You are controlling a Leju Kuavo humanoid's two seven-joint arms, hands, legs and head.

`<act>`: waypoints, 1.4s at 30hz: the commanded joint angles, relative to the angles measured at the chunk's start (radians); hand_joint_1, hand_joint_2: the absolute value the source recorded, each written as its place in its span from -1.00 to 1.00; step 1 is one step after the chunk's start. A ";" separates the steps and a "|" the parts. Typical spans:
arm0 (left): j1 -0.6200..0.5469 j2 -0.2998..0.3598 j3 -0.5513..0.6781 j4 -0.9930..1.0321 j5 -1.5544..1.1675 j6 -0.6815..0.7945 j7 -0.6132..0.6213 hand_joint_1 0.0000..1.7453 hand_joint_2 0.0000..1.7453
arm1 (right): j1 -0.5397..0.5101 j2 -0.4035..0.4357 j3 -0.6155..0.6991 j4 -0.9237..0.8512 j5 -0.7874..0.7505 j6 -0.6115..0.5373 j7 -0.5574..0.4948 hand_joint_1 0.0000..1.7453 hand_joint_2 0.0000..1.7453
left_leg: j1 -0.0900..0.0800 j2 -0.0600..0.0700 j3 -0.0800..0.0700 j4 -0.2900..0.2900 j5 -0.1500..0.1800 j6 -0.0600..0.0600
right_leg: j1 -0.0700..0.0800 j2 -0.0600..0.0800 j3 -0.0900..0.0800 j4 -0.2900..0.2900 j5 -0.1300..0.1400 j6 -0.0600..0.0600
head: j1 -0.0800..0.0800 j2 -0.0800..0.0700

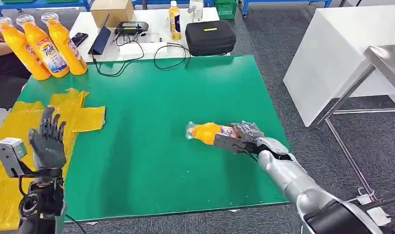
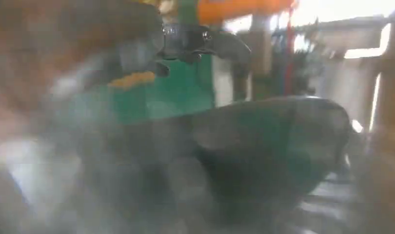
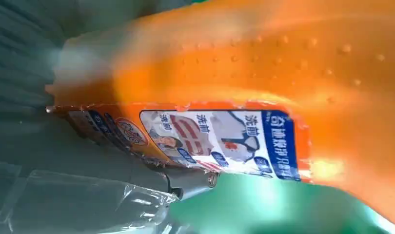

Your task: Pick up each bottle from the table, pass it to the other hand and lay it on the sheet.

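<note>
Right hand grips the bottle — lying crosswise, cap toward the left hand, which waits spread, well apart.

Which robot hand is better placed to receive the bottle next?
The left robot hand: it is raised, open and empty beside the yellow sheet, while the right robot hand holds the bottle.

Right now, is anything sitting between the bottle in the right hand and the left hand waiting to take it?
Nothing visible. The right hand holds the orange bottle lying on its side; the left hand is raised, fingers apart, over the yellow sheet. Between them lies bare green mat. The three upright bottles stand at the mat's far corner, off that line.
</note>
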 commanded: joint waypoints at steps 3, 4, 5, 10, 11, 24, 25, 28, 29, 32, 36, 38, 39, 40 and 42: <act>0.125 -0.094 -0.114 -0.108 0.102 -0.055 0.019 -1.00 -1.00 | 0.016 0.068 -0.205 -0.322 -0.138 0.121 0.002 1.00 1.00 | -0.001 -0.003 -0.010 0.001 0.000 -0.001 | 0.000 -0.003 -0.009 0.002 0.000 0.000 | 0.000 0.000; 0.130 -0.104 -0.127 -0.126 0.111 -0.050 0.011 -1.00 -1.00 | 0.007 0.070 -0.205 -0.338 -0.145 0.120 0.002 1.00 1.00 | -0.001 -0.002 -0.012 0.002 0.000 -0.001 | 0.000 -0.002 -0.011 0.003 0.000 0.000 | -0.001 0.000; 0.131 -0.116 -0.140 -0.141 0.118 -0.051 0.008 -1.00 1.00 | -0.005 0.076 -0.202 -0.348 -0.147 0.120 0.004 1.00 1.00 | 0.000 -0.002 -0.013 0.002 0.000 -0.002 | 0.001 -0.002 -0.012 0.003 0.000 -0.001 | 0.000 0.000; 0.133 -0.187 -0.266 -0.190 0.152 -0.036 0.012 -1.00 1.00 | -0.066 0.156 -0.165 -0.368 -0.164 0.125 0.047 1.00 1.00 | -0.001 -0.002 -0.015 0.002 0.000 -0.001 | -0.001 -0.002 -0.013 0.002 -0.001 0.000 | 0.000 0.000; 0.133 -0.190 -0.269 -0.189 0.153 -0.034 0.011 -1.00 1.00 | -0.067 0.159 -0.163 -0.368 -0.165 0.124 0.049 1.00 1.00 | -0.002 -0.002 -0.016 0.002 0.000 -0.001 | -0.002 -0.003 -0.013 0.002 0.000 0.000 | 0.000 0.000; 0.103 -0.240 -0.427 -0.226 0.063 0.146 -0.055 -1.00 1.00 | -0.044 0.325 -0.068 -0.388 -0.206 0.046 0.077 1.00 1.00 | 0.000 -0.002 -0.014 0.001 0.000 -0.003 | 0.000 -0.003 -0.012 0.001 0.000 -0.002 | 0.000 0.000; 0.102 -0.245 -0.426 -0.223 0.074 0.152 -0.053 -1.00 1.00 | -0.032 0.342 -0.054 -0.384 -0.204 0.039 0.079 1.00 1.00 | -0.001 -0.003 -0.015 0.000 0.000 -0.002 | -0.001 -0.003 -0.013 0.001 0.000 -0.001 | 0.000 0.000; 0.105 -0.240 -0.424 -0.217 0.085 0.162 -0.053 -1.00 1.00 | -0.001 0.378 -0.016 -0.372 -0.198 0.018 0.072 1.00 1.00 | 0.000 -0.001 -0.011 -0.002 0.000 -0.003 | 0.000 -0.002 -0.010 0.000 0.000 -0.002 | 0.000 0.000; 0.108 -0.238 -0.419 -0.215 0.089 0.168 -0.053 -1.00 1.00 | 0.008 0.384 0.004 -0.362 -0.197 0.013 0.071 1.00 1.00 | 0.000 -0.002 -0.012 -0.001 0.000 -0.002 | 0.000 -0.003 -0.011 0.000 0.000 -0.001 | -0.001 0.000; 0.117 -0.234 -0.411 -0.217 0.093 0.171 -0.055 -1.00 1.00 | 0.037 0.395 0.036 -0.357 -0.191 -0.001 0.060 1.00 1.00 | 0.000 -0.003 -0.012 -0.002 0.001 -0.002 | 0.000 -0.004 -0.010 -0.001 0.000 -0.001 | 0.000 0.000; 0.138 -0.239 -0.402 -0.233 0.101 0.173 -0.057 -1.00 1.00 | 0.082 0.400 0.075 -0.362 -0.180 -0.018 0.049 1.00 1.00 | 0.000 -0.003 -0.013 -0.002 0.000 -0.001 | 0.000 -0.003 -0.011 0.000 0.000 -0.001 | 0.000 0.000; 0.138 -0.240 -0.403 -0.233 0.101 0.173 -0.057 -1.00 1.00 | 0.085 0.400 0.078 -0.362 -0.179 -0.019 0.048 1.00 1.00 | 0.000 -0.003 -0.014 -0.001 0.001 -0.001 | 0.000 -0.004 -0.012 0.000 0.000 -0.001 | 0.000 0.000; 0.141 -0.243 -0.405 -0.235 0.101 0.173 -0.057 -1.00 1.00 | 0.097 0.392 0.095 -0.377 -0.176 -0.020 0.053 1.00 1.00 | 0.001 -0.003 -0.013 -0.002 0.000 -0.002 | 0.001 -0.005 -0.010 -0.001 -0.001 -0.001 | 0.000 0.000; 0.141 -0.244 -0.406 -0.235 0.101 0.174 -0.057 -1.00 1.00 | 0.100 0.391 0.098 -0.378 -0.176 -0.023 0.054 1.00 1.00 | 0.000 -0.004 -0.015 -0.001 0.001 -0.001 | 0.000 -0.004 -0.012 0.000 0.000 -0.001 | 0.000 0.000; 0.140 -0.244 -0.406 -0.235 0.101 0.174 -0.057 -1.00 1.00 | 0.104 0.390 0.100 -0.376 -0.176 -0.023 0.054 1.00 1.00 | 0.000 -0.004 -0.013 -0.002 0.000 -0.002 | 0.000 -0.005 -0.010 -0.001 0.000 -0.001 | 0.000 0.000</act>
